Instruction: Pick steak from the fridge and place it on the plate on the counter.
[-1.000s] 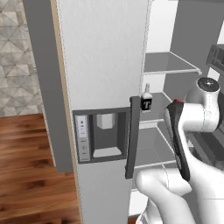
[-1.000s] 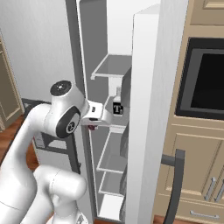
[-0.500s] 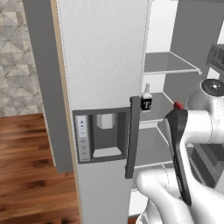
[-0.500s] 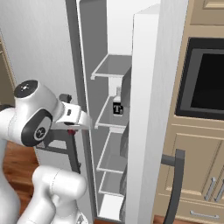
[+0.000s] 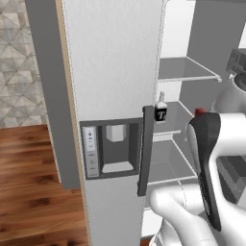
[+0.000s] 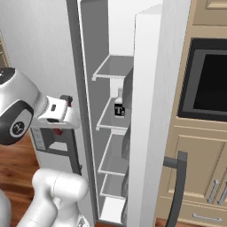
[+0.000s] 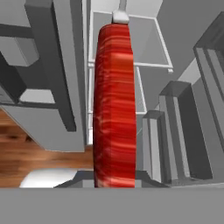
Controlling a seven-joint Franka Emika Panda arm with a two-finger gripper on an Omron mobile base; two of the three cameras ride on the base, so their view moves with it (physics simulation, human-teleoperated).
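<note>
The steak (image 7: 114, 105) stands edge-on as a tall red slab in the middle of the hand view, held between my fingers. My gripper (image 6: 58, 128) is shut on it, just outside the open fridge (image 6: 115, 133), left of the grey shelves. A small red bit of the steak (image 6: 57, 131) peeks out under the white hand. In the left base view the steak (image 5: 201, 112) shows as a red spot above my forearm, right of the fridge door (image 5: 110, 72) with its dark dispenser panel. The plate and the counter are out of view.
A dark white-capped bottle marked "T" (image 5: 160, 113) stands on a middle fridge shelf (image 6: 119, 108). The open fridge door (image 6: 148, 111) juts out to my right. Beyond it are a black wall oven (image 6: 208, 84) and beige cabinets (image 6: 199, 177). Wood floor (image 5: 33, 182) lies to the left.
My arm has drawn back out of the fridge with the steak, away from the shelves and leftward in the right base view. The bottle has stayed in place.
</note>
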